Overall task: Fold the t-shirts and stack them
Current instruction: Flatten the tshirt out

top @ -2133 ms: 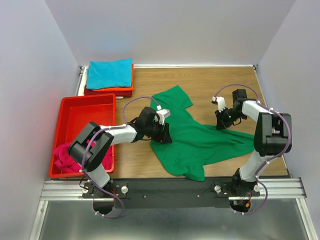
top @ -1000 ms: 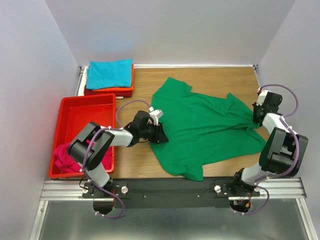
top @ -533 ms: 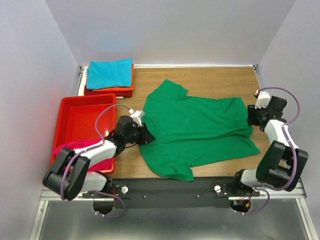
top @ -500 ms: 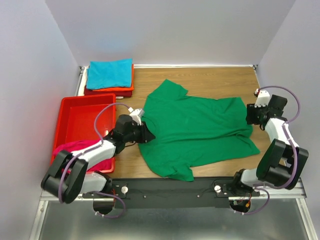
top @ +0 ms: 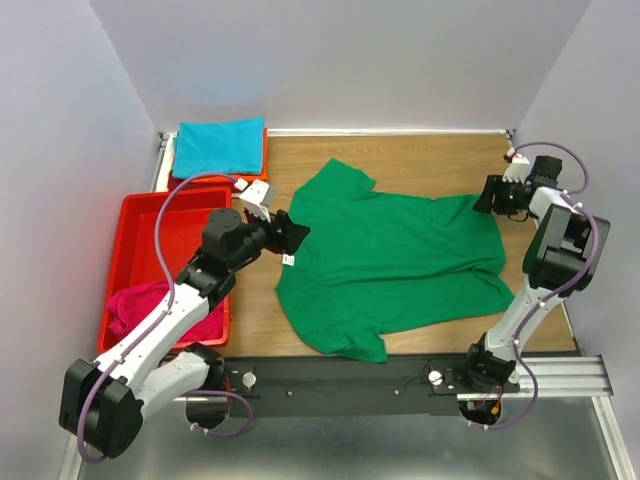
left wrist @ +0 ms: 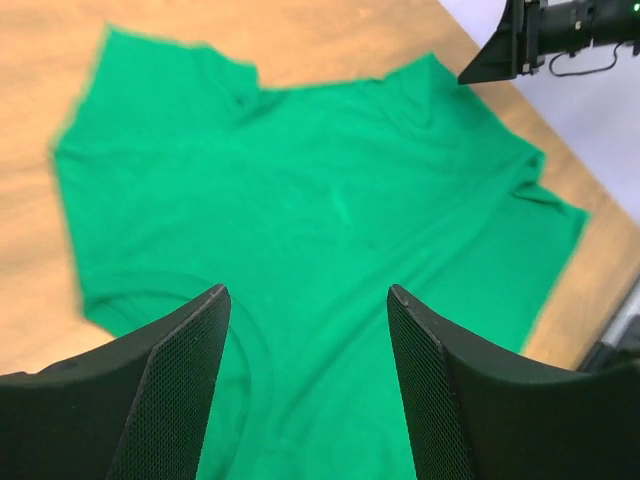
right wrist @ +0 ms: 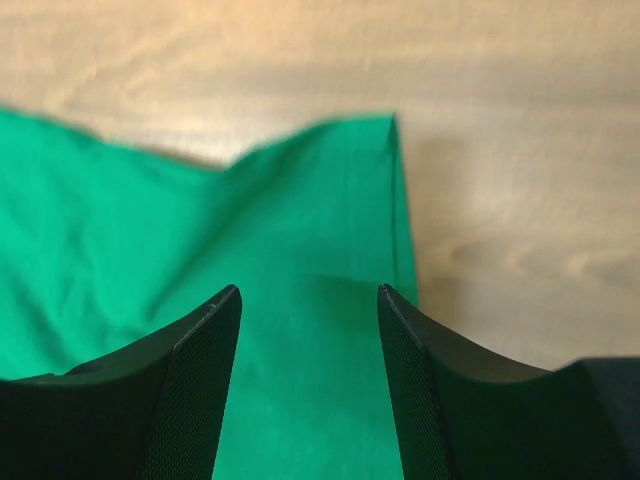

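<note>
A pale wooden counter (top: 420, 160) carries a plain green cloth t-shirt (top: 390, 265), spread flat at its middle. The shirt's long axis runs left to right, collar leftward and hem rightward. The left hand (left wrist: 305, 295) hovers over the collar end, fingers wide apart and empty. The right hand (right wrist: 308, 292) hovers over the hem's far corner, fingers likewise apart, gripping nothing. Each hand is nearest its own end.
</note>
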